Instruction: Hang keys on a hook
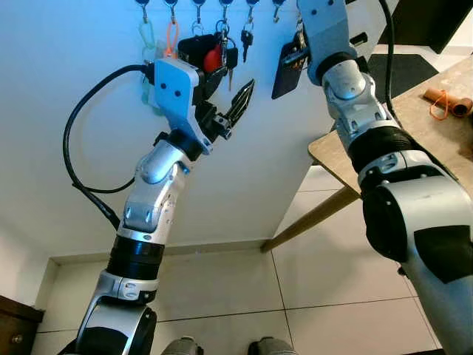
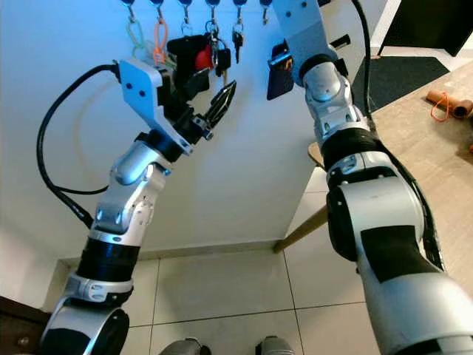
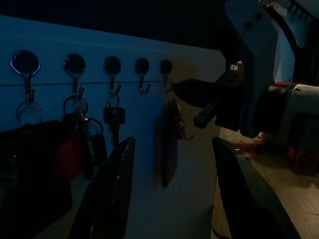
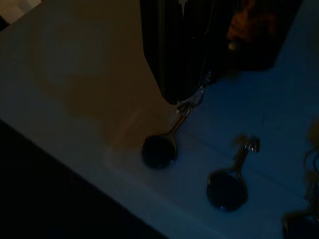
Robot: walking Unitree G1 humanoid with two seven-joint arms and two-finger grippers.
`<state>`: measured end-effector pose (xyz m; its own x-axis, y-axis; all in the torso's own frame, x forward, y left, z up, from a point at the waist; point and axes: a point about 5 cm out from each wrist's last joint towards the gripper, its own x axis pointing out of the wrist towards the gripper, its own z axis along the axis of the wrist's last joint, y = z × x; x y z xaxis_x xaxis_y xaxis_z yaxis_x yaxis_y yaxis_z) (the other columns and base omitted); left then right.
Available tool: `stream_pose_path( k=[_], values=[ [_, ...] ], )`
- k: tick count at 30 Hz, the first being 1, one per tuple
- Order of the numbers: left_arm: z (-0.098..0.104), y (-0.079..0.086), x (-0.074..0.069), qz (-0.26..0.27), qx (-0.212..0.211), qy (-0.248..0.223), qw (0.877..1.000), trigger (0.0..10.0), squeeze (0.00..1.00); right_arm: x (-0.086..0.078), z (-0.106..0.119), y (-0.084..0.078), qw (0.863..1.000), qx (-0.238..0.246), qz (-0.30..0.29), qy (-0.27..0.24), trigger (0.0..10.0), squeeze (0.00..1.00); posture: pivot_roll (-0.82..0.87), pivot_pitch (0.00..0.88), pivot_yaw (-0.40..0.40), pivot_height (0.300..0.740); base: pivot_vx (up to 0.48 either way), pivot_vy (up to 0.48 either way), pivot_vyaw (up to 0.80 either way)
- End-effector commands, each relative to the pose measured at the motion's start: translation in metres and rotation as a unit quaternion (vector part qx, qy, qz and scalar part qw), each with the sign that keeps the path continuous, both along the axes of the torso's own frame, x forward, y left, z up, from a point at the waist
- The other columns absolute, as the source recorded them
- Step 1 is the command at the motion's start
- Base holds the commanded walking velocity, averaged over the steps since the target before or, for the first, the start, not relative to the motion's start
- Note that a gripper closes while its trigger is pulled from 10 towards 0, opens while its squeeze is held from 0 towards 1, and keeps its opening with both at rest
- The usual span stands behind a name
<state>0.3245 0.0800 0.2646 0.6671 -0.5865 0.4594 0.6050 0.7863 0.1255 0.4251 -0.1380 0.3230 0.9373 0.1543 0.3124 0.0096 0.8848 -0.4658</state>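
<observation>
Keys (image 1: 290, 63) with flat dark fob, round-based metal hook (image 4: 159, 149)

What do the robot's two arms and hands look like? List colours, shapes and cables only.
Both arms are silver metal segments joined by black collars and black panels. The left hand has two long black fingers, tapered and ribbed, to the right of a white boxy wrist housing with two small dark dots. A thick black cable loops from that housing down the forearm. A black cable also runs along the right arm.
</observation>
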Motion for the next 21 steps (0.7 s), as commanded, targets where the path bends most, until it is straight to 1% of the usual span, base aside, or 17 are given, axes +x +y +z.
stream_pose_path(
  k=[1,7,15,21],
  values=[
    [0.0045,-0.0056,-0.0016,-0.009,0.002,-0.007,1.0,10.0,0.0,0.0005,0.0041,-0.0016,1.0,0.0,-0.005,0.003,10.0,0.0,0.05,0.116,-0.073,0.74,0.0,0.0,0.0],
    [0.0043,-0.0047,-0.001,-0.006,0.002,-0.006,1.0,10.0,0.0,0.0006,0.0092,0.0001,1.0,0.001,-0.005,0.001,10.0,0.0,0.05,0.117,-0.074,0.74,0.0,0.0,0.0],
    [0.0034,-0.0057,-0.0014,-0.007,0.003,-0.006,1.0,10.0,0.0,0.0012,0.0079,0.0027,1.0,-0.008,-0.004,0.007,10.0,0.0,0.05,0.111,-0.075,0.74,0.0,0.0,0.0],
    [0.0036,-0.0062,-0.0023,-0.008,0.002,-0.008,1.0,10.0,0.0,0.0006,0.0125,0.0067,1.0,-0.011,0.003,0.0,10.0,0.0,0.05,0.107,-0.08,0.74,0.0,0.0,0.0]
  ],
)
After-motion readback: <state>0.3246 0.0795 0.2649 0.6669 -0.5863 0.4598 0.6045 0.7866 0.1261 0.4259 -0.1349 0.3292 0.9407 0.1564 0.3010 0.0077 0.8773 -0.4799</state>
